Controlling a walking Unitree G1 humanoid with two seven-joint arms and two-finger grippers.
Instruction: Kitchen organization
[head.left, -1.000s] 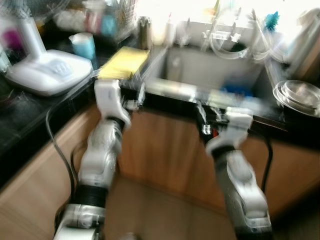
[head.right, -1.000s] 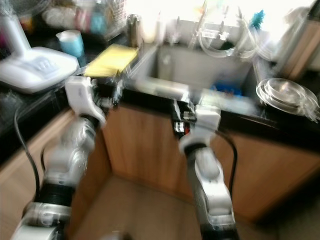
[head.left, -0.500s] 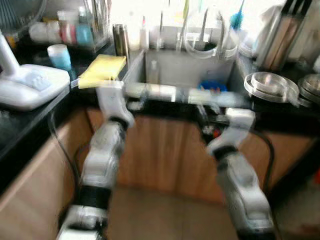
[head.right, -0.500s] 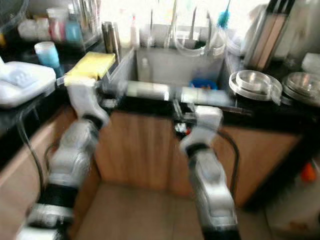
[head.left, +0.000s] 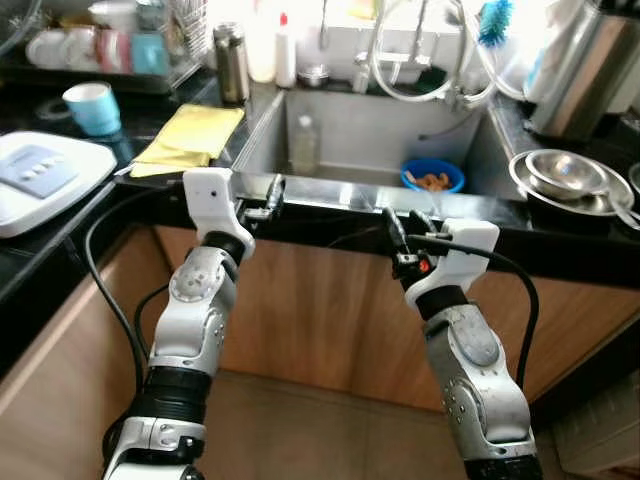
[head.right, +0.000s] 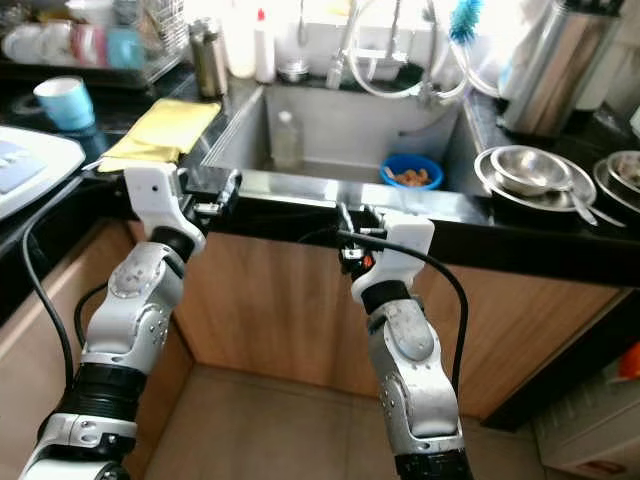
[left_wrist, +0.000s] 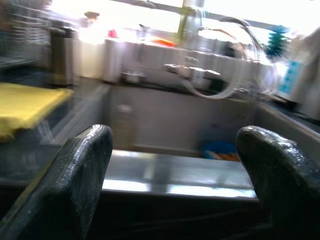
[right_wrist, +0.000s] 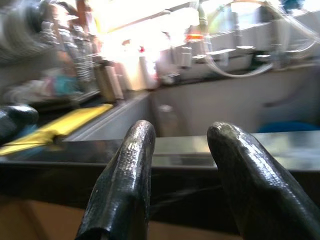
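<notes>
Since the earlier frame the camera has swung right, centring the sink (head.left: 370, 130); left claw (head.left: 268, 195) spread, right claw (head.left: 400, 225) probably slightly parted, both empty at the desk (head.left: 560, 240) edge, blue bowl (head.left: 433, 177) in the sink's far right

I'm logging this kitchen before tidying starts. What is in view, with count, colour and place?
Sink: one, steel, centre of the black counter.
Bottle: one, clear, inside sink, left.
Bowl: one, blue, inside sink, right.
Cloth: one, yellow, counter left of sink.
Cup: one, light blue, far left counter.
Flask: one, steel, behind cloth.
Steel bowls: stacked, counter right of sink.
Brush: one, blue, by the tap.
Left hand: open, at sink's front edge.
Right hand: open, at sink's front edge.
</notes>
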